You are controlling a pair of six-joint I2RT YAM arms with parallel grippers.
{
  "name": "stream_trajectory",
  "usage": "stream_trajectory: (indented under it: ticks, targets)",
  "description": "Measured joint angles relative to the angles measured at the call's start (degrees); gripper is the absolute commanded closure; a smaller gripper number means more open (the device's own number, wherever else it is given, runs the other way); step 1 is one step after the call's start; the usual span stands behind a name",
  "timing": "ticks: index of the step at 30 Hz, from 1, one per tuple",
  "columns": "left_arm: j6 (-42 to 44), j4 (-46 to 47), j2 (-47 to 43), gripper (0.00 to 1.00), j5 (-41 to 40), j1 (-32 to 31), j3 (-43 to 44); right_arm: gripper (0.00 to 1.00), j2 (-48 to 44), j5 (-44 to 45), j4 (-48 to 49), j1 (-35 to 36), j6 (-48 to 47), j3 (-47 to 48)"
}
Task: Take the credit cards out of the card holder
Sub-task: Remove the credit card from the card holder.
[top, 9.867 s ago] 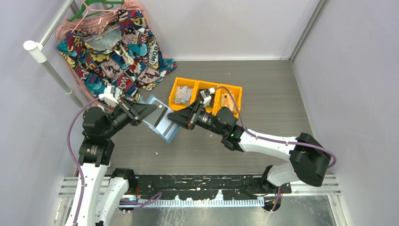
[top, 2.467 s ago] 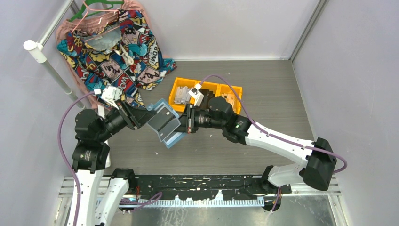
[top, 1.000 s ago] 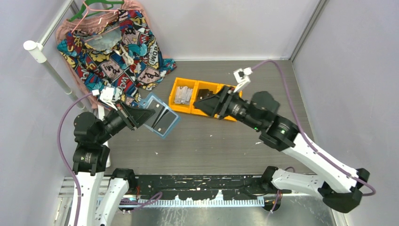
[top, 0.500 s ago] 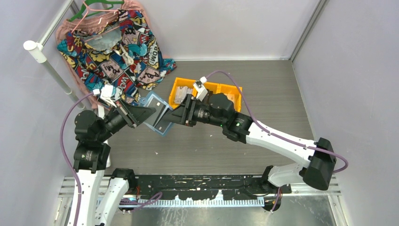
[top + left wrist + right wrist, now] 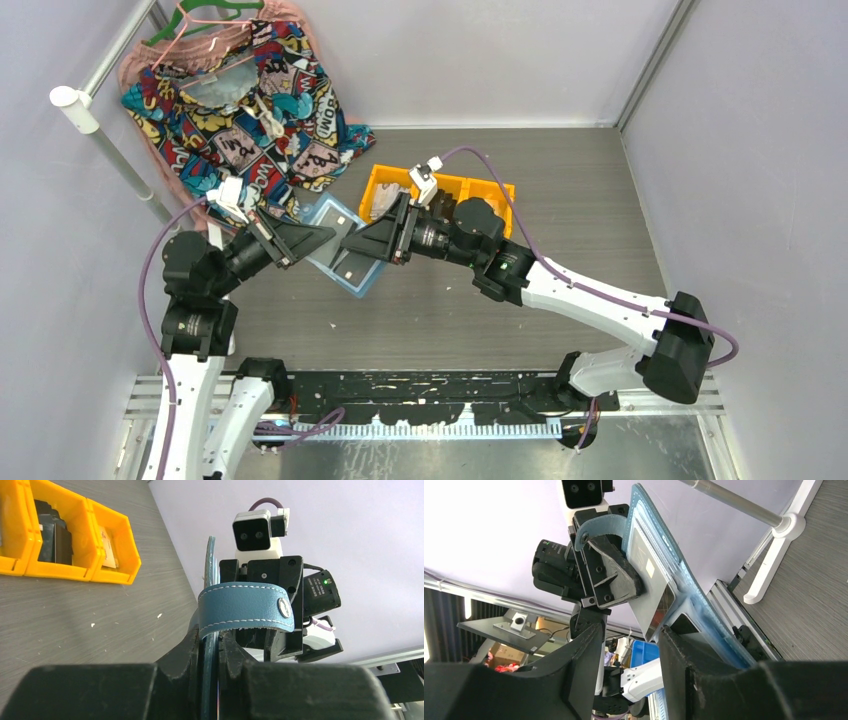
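Note:
My left gripper (image 5: 308,240) is shut on the blue card holder (image 5: 352,272) and holds it open in the air. In the left wrist view the holder sits edge-on between my fingers (image 5: 210,640), with its strap and snap dot (image 5: 245,611) curled over them. My right gripper (image 5: 375,240) is open at the holder's right side. In the right wrist view (image 5: 629,645) a grey card (image 5: 649,590) sticks out of the light blue inside (image 5: 704,615). The card's lower corner is just above the gap between my jaws, and nothing is gripped.
Yellow bins (image 5: 395,180) holding cards and small items stand just behind the grippers and also show in the left wrist view (image 5: 115,540). Patterned clothing (image 5: 240,100) on a hanger lies at the back left beside a white pole (image 5: 110,140).
My right arm swung from over the yellow bins back to the card holder and brought its open jaws to the card's corner. The left gripper kept its hold and tilted the holder slightly.

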Motion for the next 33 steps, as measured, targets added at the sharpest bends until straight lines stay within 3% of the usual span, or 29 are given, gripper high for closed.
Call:
stream_trajectory:
  ticks: [15,20,22,30,33]
  targets:
    - [-4.24,0.26,0.00,0.99,0.81,0.09,-0.02,0.53,1.40,-0.15,2.95,0.04,2.08,-0.26]
    - [-4.35,0.39,-0.02,0.97,-0.07,0.59,0.00,0.61,3.37,-0.79,5.60,0.04,3.72,-0.24]
    - [-4.42,0.46,-0.02,0.94,-0.68,0.68,0.00,0.70,4.20,-0.94,6.80,-0.09,4.57,-0.26]
    - [-5.46,2.64,-0.26,0.77,-1.46,1.18,-0.20,0.94,5.49,-0.24,10.01,-0.42,6.54,-1.05]
    - [-5.99,3.50,-0.26,0.69,-0.55,1.09,-0.76,0.99,5.49,0.57,11.08,-0.33,7.06,-2.05]
